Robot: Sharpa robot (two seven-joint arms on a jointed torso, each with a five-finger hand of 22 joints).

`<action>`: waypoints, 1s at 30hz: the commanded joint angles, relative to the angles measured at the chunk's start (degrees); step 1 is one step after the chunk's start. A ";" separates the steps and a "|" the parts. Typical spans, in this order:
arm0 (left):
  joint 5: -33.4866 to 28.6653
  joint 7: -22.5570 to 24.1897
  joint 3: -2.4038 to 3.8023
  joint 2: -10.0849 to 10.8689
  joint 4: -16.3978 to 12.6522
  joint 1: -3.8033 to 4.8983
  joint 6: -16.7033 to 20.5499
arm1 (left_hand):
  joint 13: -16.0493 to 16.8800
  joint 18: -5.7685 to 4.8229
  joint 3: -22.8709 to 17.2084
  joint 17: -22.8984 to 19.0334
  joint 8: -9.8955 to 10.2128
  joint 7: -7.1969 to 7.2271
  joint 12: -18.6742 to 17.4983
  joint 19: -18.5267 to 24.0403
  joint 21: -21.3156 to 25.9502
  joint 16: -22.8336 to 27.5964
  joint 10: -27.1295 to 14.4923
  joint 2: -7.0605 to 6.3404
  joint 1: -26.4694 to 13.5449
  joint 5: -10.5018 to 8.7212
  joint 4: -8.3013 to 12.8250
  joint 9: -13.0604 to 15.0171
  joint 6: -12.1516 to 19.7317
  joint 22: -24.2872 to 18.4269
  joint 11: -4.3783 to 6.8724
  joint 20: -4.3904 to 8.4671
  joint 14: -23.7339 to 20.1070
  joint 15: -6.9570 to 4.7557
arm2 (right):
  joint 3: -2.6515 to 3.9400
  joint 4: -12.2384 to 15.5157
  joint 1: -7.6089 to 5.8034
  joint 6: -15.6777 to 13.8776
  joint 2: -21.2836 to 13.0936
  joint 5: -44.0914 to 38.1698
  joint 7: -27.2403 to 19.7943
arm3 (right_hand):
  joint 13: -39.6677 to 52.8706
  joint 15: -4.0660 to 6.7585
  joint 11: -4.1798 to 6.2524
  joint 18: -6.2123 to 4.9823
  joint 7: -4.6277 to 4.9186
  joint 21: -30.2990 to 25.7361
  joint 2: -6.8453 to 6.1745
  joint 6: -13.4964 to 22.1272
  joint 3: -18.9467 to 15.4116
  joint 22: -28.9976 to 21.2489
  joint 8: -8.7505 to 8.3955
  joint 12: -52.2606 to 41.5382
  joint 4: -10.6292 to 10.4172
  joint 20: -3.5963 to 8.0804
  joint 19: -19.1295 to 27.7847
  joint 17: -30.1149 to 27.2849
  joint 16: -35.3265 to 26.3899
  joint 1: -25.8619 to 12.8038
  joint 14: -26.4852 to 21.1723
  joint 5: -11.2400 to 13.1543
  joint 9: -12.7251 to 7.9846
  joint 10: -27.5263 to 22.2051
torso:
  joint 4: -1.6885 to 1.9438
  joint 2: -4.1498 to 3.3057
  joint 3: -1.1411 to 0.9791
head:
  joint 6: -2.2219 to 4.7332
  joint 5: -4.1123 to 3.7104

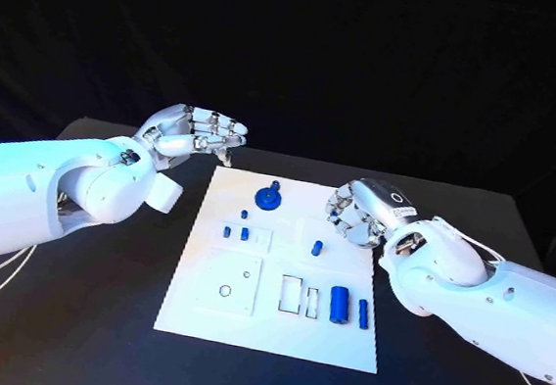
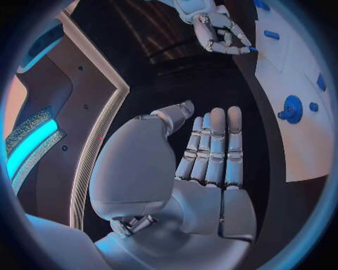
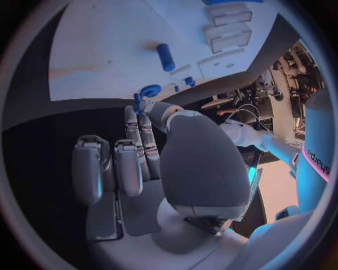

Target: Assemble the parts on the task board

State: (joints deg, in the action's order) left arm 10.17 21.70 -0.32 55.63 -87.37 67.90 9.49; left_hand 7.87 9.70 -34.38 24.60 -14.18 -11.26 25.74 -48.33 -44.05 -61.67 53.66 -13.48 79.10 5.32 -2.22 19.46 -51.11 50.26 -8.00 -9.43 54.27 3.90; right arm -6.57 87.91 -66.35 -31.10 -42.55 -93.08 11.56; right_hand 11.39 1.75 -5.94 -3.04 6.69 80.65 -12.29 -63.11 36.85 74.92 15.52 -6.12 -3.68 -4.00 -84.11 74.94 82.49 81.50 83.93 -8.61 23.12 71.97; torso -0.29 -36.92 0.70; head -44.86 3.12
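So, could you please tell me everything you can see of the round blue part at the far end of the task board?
The round blue part looks like a plastic disc with a raised hub at its middle, plain dark blue. It sits near the far edge of the white task board, roughly midway across. The left wrist view shows it the same way. Nothing touches it; both hands are clear of it.

The left arm reaches in to the task board, its left hand hovering just off the board's far left corner, palm down, holding nothing, fingers straight and side by side with the thumb apart. The right hand hangs over the board's right edge, near its far end, pinching a small blue part between thumb and fingertips, the other fingers curled
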 commanded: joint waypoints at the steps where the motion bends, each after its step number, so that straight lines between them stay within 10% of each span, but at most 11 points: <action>1: -0.73 0.45 0.05 -0.22 0.01 0.04 0.19 | -0.10 0.75 0.34 -0.11 0.36 -0.26 -0.33 -0.44 0.34 0.35 -0.55 0.38 -0.02 0.39 -0.07 -0.08 0.44 -0.07 0.02 -0.16 0.15 0.08 | 0.03 2.34 0.38 -3.78 0.10 3.44 -3.37 | 0.09 0.25 3.55 1.14 -0.13 0.10 0.14 -0.34 3.39 11.18 0.24 -0.04 3.67 0.25 -2.97 0.47 0.31 -0.32 3.36 -0.11 0.06 4.06 | -0.01 0.06 -0.04 | -0.04 0.92; 11: -1.33 0.74 0.02 -1.35 0.38 0.04 0.97 | -0.14 0.75 0.37 -0.12 0.46 -0.35 -0.36 -0.46 0.39 0.37 -0.63 0.37 -0.02 0.39 -0.09 -0.13 0.61 -0.10 -0.04 -0.18 0.15 0.12 | -0.18 5.70 2.83 -3.30 3.71 5.17 -5.27 | 0.07 0.24 3.51 1.09 -0.07 -0.14 0.18 -0.29 3.50 11.09 0.19 0.05 3.76 0.25 -2.89 0.35 0.25 -0.36 3.33 -0.15 0.07 4.04 | 0.11 0.03 0.08 | -0.43 4.12; 18: -1.81 1.00 -0.01 -2.49 0.53 0.05 1.76 | -0.17 0.74 0.38 -0.14 0.51 -0.39 -0.36 -0.48 0.43 0.39 -0.66 0.38 -0.02 0.39 -0.11 -0.16 0.68 -0.13 -0.08 -0.20 0.14 0.16 | -0.72 3.96 4.95 2.53 7.95 3.26 -4.04 | 0.05 0.21 3.46 0.98 0.01 -0.68 0.23 -0.21 3.63 10.87 0.11 0.18 3.88 0.24 -2.72 -0.03 0.07 -0.43 3.26 -0.17 0.07 4.00 | 0.18 -0.02 0.10 | -1.10 6.06; 30: -2.22 1.19 -0.10 -3.19 0.73 0.05 2.03 | -0.18 0.73 0.39 -0.15 0.53 -0.39 -0.36 -0.48 0.46 0.41 -0.68 0.38 -0.05 0.39 -0.14 -0.17 0.71 -0.15 -0.09 -0.22 0.12 0.18 | -1.19 1.55 6.40 6.58 11.51 -0.74 -0.88 | 0.03 0.17 3.41 0.99 0.07 -0.59 0.29 -0.14 3.73 10.92 0.05 0.29 3.98 0.22 -2.74 -0.07 0.05 -0.53 3.24 -0.18 0.07 3.97 | 0.06 -0.02 0.09 | -1.97 7.89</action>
State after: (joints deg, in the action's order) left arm 8.64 21.90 -0.44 52.56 -86.53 67.90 11.23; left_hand 7.75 9.70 -34.22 24.54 -13.97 -11.56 25.74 -48.54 -43.83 -61.45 53.46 -13.48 79.10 5.32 -2.38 19.35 -50.80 50.15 -8.20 -9.64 54.27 3.90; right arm -7.74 89.56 -60.03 -27.27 -31.13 -91.21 9.25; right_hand 11.38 1.65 -5.93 -3.04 6.69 80.17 -12.76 -63.11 37.56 74.91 15.52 -5.75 -2.97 -4.00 -84.11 74.91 82.49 81.02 84.02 -8.65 23.10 71.97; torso -0.10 -36.91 0.80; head -46.67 10.53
